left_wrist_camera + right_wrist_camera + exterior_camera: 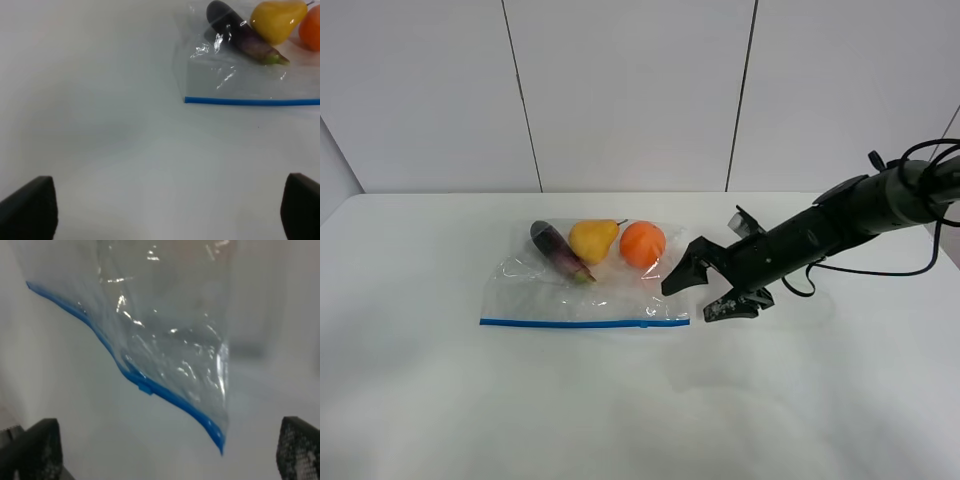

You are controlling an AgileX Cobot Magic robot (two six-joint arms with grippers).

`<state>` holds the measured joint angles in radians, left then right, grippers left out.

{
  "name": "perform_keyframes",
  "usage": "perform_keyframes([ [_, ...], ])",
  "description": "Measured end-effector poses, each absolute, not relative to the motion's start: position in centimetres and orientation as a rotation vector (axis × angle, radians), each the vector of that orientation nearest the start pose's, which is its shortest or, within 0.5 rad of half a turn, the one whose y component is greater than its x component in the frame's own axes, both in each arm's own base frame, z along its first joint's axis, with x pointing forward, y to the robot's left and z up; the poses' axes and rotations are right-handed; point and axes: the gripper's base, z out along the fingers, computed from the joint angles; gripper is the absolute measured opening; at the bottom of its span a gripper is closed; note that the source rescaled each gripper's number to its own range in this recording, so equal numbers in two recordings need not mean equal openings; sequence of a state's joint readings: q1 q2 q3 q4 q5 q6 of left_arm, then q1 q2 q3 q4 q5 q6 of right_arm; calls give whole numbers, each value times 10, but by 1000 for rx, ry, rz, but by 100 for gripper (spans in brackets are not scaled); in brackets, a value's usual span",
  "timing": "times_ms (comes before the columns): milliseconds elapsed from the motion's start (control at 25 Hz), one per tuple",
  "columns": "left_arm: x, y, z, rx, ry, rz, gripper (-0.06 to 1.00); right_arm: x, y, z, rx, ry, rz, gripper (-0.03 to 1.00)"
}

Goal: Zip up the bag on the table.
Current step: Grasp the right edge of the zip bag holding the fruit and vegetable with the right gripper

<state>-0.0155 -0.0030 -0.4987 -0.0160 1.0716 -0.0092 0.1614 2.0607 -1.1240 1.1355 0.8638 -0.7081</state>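
The clear bag (545, 296) lies on the white table (620, 410), holding a purple eggplant (558, 252), a yellow pear (592, 240) and an orange (642, 244). Its blue zip strip (580, 323) runs along the front edge. My right gripper (687, 302) is open and empty just off the bag's right end, near the strip's end. In the right wrist view the strip (170, 399) and bag corner lie ahead of the gripper (167, 455). My left gripper (165, 215) is open and empty over bare table, short of the bag (240, 75). The left arm is out of the exterior view.
A white panelled wall (630, 90) stands behind the table's back edge. The right arm (840, 220) and its cable reach in from the right edge. Bare table top lies in front of and to the left of the bag.
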Motion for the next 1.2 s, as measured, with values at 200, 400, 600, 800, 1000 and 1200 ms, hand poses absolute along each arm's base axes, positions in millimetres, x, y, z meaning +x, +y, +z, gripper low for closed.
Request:
perform_keyframes([
  [200, -6, -1, 276, 7, 2054, -34, 100, 359, 141, 107, -79, 2815, 1174, 92],
  [400, -6, -1, 276, 7, 2054, -34, 100, 372, 150, 100, -34, 2796, 1207, 92],
  [600, -6, -1, 276, 7, 2054, -34, 100, 371, 153, 100, -28, 2805, 1222, 92],
  [800, -6, -1, 276, 7, 2054, -34, 100, 367, 154, 93, -35, 2841, 1266, 92],
  [1000, -6, -1, 276, 7, 2054, -34, 100, 364, 155, 92, -38, 2868, 1293, 91],
  [1200, -6, -1, 276, 7, 2054, -34, 100, 364, 154, 92, -60, 2879, 1280, 79],
])
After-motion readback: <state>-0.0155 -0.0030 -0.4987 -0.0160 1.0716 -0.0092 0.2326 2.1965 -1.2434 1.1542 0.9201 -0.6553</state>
